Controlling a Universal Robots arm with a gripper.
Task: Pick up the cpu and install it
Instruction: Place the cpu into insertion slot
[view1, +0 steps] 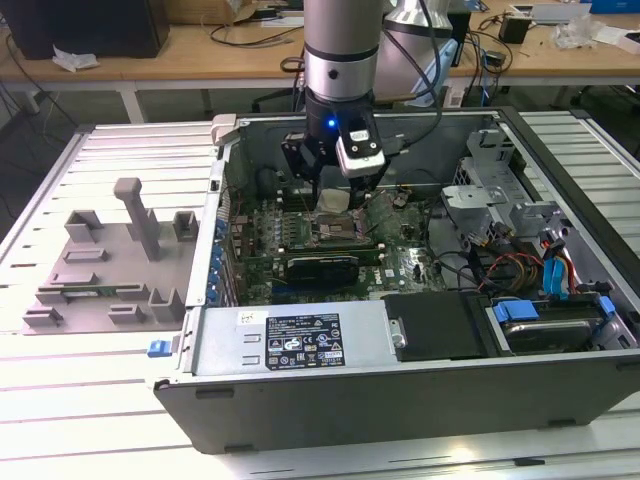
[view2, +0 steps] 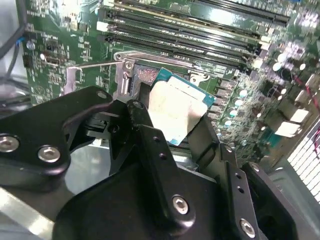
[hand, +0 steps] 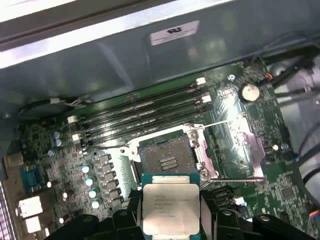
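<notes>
Exterior view high, wide; both wrist views close above socket (hand: 167, 159).

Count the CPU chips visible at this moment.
1. The cpu is held in the gripper over the motherboard, near the open, empty socket. The arm covers part of the board, so another could be hidden.

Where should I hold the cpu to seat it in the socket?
By two opposite thin edges, from above, as the gripper has it: the cpu is a flat square held lid-up, so only its edges offer purchase, and its underside is left free to face the open socket.
</notes>
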